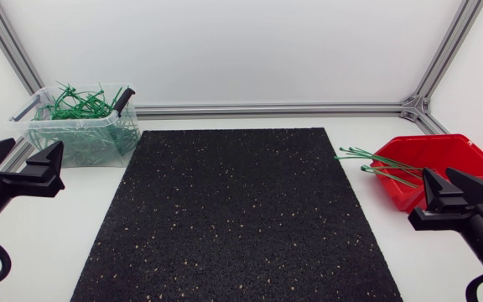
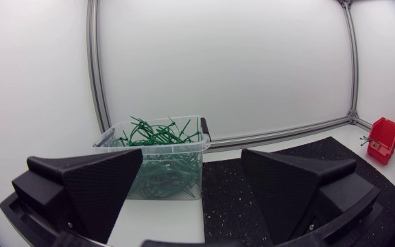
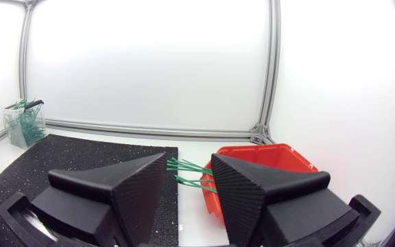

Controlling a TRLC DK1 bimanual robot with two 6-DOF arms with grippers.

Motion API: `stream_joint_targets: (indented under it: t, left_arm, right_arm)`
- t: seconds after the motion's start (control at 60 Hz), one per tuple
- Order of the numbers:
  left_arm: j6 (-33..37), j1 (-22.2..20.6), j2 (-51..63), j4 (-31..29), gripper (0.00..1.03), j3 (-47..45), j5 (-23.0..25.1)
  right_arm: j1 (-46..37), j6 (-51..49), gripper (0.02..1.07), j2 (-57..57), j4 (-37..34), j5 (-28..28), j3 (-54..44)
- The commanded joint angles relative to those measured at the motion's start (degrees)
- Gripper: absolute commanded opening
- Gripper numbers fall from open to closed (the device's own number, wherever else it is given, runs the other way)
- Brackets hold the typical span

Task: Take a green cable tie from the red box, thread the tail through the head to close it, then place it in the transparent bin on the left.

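Several green cable ties [image 1: 377, 160] stick out over the left rim of the red box [image 1: 443, 159] at the table's right. The transparent bin [image 1: 86, 134] at the back left holds a heap of closed green ties. My left gripper [image 1: 33, 149] hangs open just in front of the bin, nothing between its fingers. My right gripper [image 1: 439, 176] stands open at the red box's near side, also holding nothing. In the left wrist view the bin [image 2: 160, 165] lies ahead of the open gripper [image 2: 192, 158]. In the right wrist view the ties [image 3: 187, 167] and red box [image 3: 269, 159] lie just past the gripper [image 3: 188, 162].
A black speckled mat [image 1: 233, 210] covers the middle of the white table. A black handle sits on the bin's right rim. Aluminium frame rails [image 1: 267, 109] run along the back edge.
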Motion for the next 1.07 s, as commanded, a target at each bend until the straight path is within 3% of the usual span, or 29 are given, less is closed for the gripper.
stream_joint_targets:
  t: [0.0,0.283,0.833,1.05]
  left_arm:
    - [-1.09,-0.74,-2.79,-0.17,1.0,-3.05,0.13]
    - [-2.86,-3.2,-12.52,-3.64,1.0,-8.97,-2.21]
    - [-5.99,-7.55,-29.77,-9.8,0.99,-19.48,-6.35]
    - [-6.02,-7.6,-29.95,-9.87,0.99,-19.59,-6.39]
  right_arm:
    - [-1.03,1.14,0.53,-1.82,2.26,-1.26,-3.31]
    - [-4.08,2.11,0.53,-8.05,9.41,-7.2,-12.8]
    - [-4.08,2.11,0.53,-8.05,9.41,-7.2,-12.8]
    - [-4.08,2.11,0.57,-8.05,9.41,-7.2,-12.8]
